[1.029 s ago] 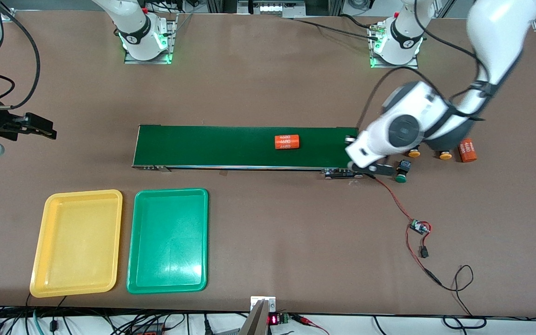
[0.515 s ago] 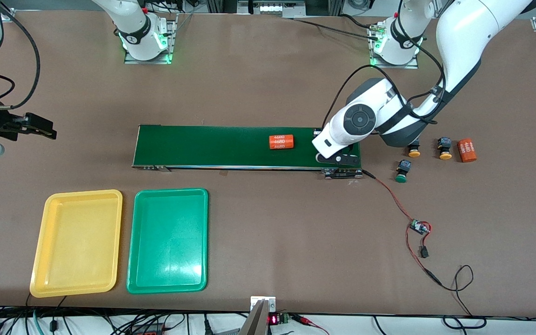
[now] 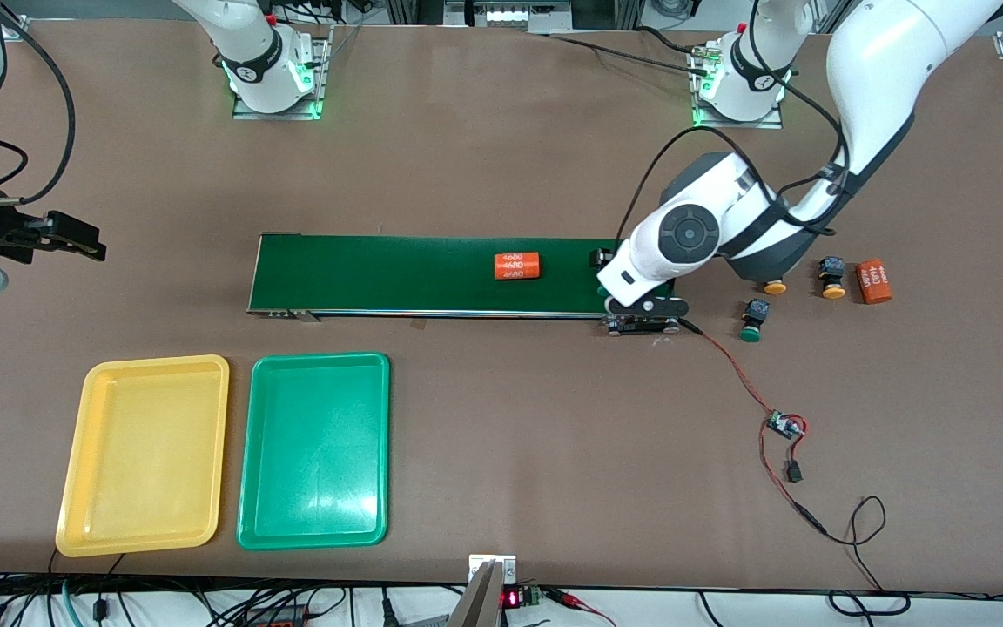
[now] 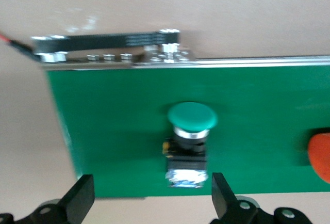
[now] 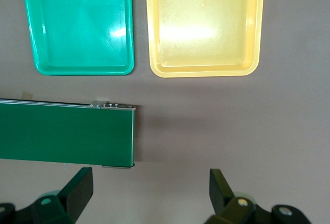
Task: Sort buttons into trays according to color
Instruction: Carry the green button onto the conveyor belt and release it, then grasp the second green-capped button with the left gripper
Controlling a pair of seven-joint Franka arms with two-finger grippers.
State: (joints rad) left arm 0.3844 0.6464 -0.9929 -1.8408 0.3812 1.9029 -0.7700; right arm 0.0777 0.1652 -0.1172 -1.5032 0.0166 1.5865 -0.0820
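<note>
1. Brown tabletop (image 3: 501, 157) carried the long dark-green conveyor belt (image 3: 432, 275), with the shallow yellow plastic tray (image 3: 75, 453) and the shallow green plastic tray (image 3: 251, 453) side by side nearer the front camera, both without buttons.
2. White left arm had swung, within the last second, from the loose buttons at its end of the table to the belt's end; the left gripper (image 4: 149, 195) hung over the belt there, fingers now spread wide and holding nothing.
3. Green-capped push-button (image 4: 188, 139) lay on its side on the belt, just released, so by my judgement one button was on its way toward the trays.
4. Right gripper (image 5: 147, 193) waited, jaws apart and empty, above bare table off the belt's other end.
5. One more green-capped button (image 3: 753, 320) and two yellow-orange-capped buttons (image 3: 832, 279) lay unsorted on the table, near an orange cylinder printed "4680" (image 3: 873, 281); another such cylinder (image 3: 517, 266) had drifted along the belt.
6. Only the left wrist view showed the whole released button; the front view hid part of it under the arm.
</note>
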